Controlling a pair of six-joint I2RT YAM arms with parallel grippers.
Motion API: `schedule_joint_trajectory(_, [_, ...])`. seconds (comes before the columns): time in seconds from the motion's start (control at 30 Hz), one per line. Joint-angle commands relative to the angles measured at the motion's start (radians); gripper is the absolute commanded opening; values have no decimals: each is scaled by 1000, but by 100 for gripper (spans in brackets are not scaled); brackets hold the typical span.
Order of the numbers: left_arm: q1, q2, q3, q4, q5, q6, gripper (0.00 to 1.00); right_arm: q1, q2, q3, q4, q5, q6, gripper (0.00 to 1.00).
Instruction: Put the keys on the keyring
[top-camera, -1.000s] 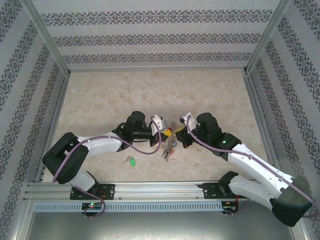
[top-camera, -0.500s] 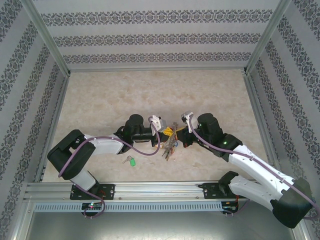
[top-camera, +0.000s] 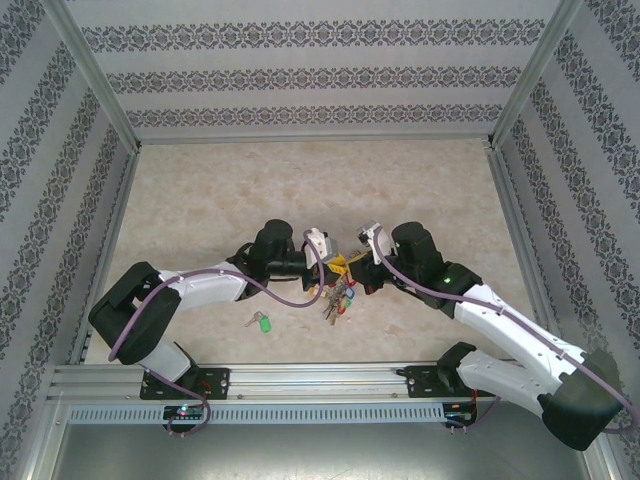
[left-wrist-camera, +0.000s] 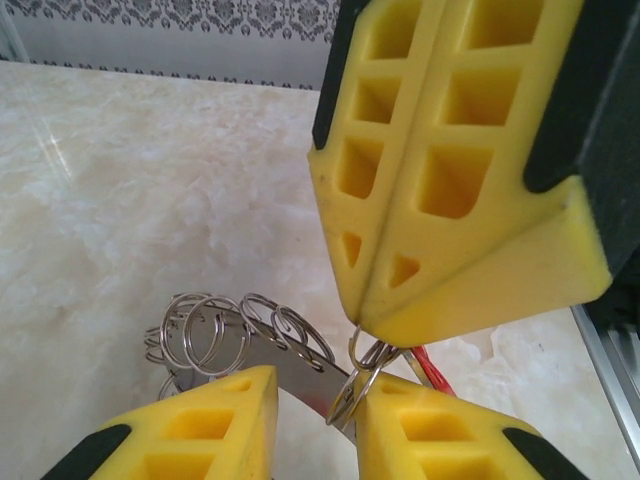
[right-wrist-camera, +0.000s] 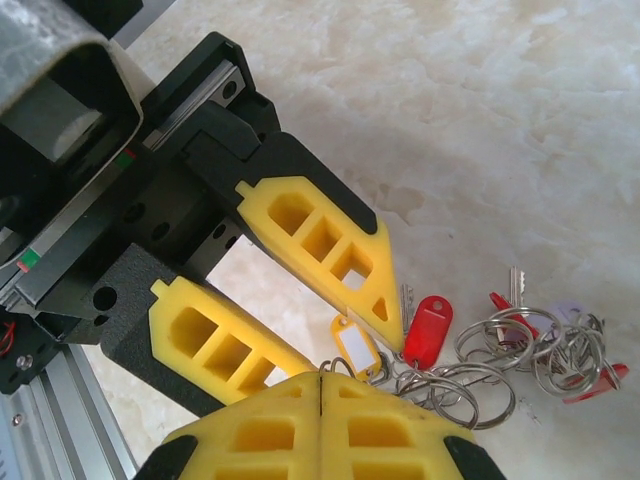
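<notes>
Pincer tips met mid-desk: right pincer (left-wrist-camera: 375, 320) clamped on the keyring (left-wrist-camera: 285, 365), left pincer (right-wrist-camera: 345, 345) apart around it — the green-tagged key (top-camera: 262, 321) lay unthreaded.

Glossy cream marble-look tabletop (left-wrist-camera: 120, 200) catching a bright glare. Shiny silver wire rings (left-wrist-camera: 215, 330) bunched on the broad grey brushed-metal keyring (left-wrist-camera: 290, 372). Smooth glossy red plastic tag (right-wrist-camera: 428, 325). Matt yellow moulded fingers (right-wrist-camera: 320, 240) on a black textured plastic body.

Both arms reach inward, tips nearly meeting; the right claw (left-wrist-camera: 365, 318) is clamped closed, the left claw (right-wrist-camera: 345, 335) spread apart.
</notes>
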Motion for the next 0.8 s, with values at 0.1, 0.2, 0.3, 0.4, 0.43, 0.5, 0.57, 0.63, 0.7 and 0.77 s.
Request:
schedule_joint_trajectory(0.1, [4, -18, 48, -114, 42, 67, 25, 2, 5, 54, 22, -55, -41, 0])
schedule_joint_trajectory(0.2, [4, -14, 56, -124, 47, 73, 22, 2, 5, 57, 17, -55, -44, 0])
schedule_joint_trajectory(0.3, [4, -8, 66, -133, 50, 77, 14, 1, 0, 54, 11, -50, -42, 0])
schedule_joint_trajectory(0.4, [4, -12, 62, -128, 39, 68, 2, 0, -12, 51, -3, -30, -36, 0])
schedule_joint_trajectory(0.43, [4, -14, 57, -121, 34, 65, 0, 0, -14, 49, -9, -18, -30, 0])
schedule_joint_trajectory(0.5, [4, -16, 43, -93, 14, 48, 0, -2, -24, 38, -23, 14, -14, 0])
schedule_joint_trajectory(0.57, [4, -20, 25, -56, -17, 25, 0, -4, -34, 19, -24, 67, 21, 0])
schedule_joint_trajectory(0.63, [4, -24, -3, 10, -48, -4, 0, -8, -41, -4, -24, 84, 53, 0])
schedule_joint_trajectory(0.7, [4, -24, -29, 80, -71, -38, 0, -11, -43, -23, -18, 85, 80, 0])
schedule_joint_trajectory(0.77, [4, -17, -44, 132, -84, -68, 0, -18, -39, -36, -9, 84, 124, 0])
